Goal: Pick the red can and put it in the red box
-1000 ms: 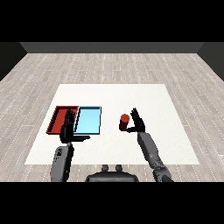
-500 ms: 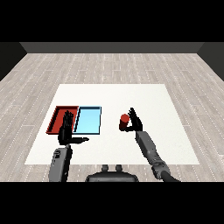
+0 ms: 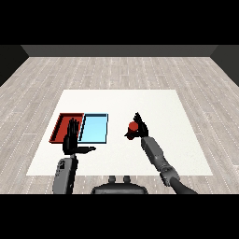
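Right robot hand (image 3: 138,129) at about 3 o'clock of the trays, open round the red can (image 3: 133,126), with the can still standing on the white tabletop (image 3: 186,140), well apart from the red tray (image 3: 60,128). Light blue tray (image 3: 94,128) touching the red tray's 3 o'clock side. Left robot hand (image 3: 72,140) at 6 o'clock of the trays' shared edge, fingers straight, thumb out, holding nothing.
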Controlling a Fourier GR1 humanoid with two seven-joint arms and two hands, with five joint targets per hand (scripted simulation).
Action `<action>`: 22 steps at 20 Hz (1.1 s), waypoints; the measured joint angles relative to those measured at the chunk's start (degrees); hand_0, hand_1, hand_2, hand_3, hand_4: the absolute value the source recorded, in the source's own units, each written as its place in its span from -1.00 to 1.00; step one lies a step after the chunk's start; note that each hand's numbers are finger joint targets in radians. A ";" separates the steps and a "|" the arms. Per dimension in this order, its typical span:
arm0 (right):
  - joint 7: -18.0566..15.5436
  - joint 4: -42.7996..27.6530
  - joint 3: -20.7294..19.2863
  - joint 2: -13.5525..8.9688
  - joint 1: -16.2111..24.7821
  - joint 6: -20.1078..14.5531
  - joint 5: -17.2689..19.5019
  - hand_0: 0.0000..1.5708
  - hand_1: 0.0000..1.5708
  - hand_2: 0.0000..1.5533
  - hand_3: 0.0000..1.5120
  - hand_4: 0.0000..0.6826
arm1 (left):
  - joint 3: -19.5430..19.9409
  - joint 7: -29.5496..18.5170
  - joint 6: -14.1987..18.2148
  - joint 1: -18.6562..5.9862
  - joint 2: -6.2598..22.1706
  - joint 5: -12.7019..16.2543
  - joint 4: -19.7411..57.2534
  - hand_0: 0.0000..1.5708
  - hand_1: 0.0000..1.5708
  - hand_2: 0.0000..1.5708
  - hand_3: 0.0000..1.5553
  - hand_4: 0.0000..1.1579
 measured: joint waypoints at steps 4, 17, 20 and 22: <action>-1.39 2.78 1.32 0.05 -1.33 0.09 -1.56 -1.00 -1.00 -1.00 -1.00 -1.00 | 1.10 -0.21 -0.95 0.31 0.89 0.98 -0.04 -1.00 -1.00 -1.00 -1.00 -1.00; -3.33 9.85 8.44 -0.09 -5.36 -9.22 -8.69 0.86 0.86 0.88 0.88 0.79 | 0.65 -2.07 0.66 -1.59 0.18 -0.35 3.03 -1.00 -1.00 -1.00 -1.00 -1.00; -3.76 11.24 10.84 0.01 -6.25 -13.08 -10.48 0.89 0.89 0.88 0.88 0.79 | 0.78 -1.71 -0.03 -1.34 0.64 0.08 2.80 -1.00 -1.00 -1.00 -1.00 -1.00; -4.16 12.32 12.26 0.05 -7.15 -14.81 -11.72 0.87 0.87 0.87 0.85 0.74 | 0.50 -1.69 0.21 -0.70 0.41 -0.16 2.14 -1.00 -1.00 -1.00 -1.00 -1.00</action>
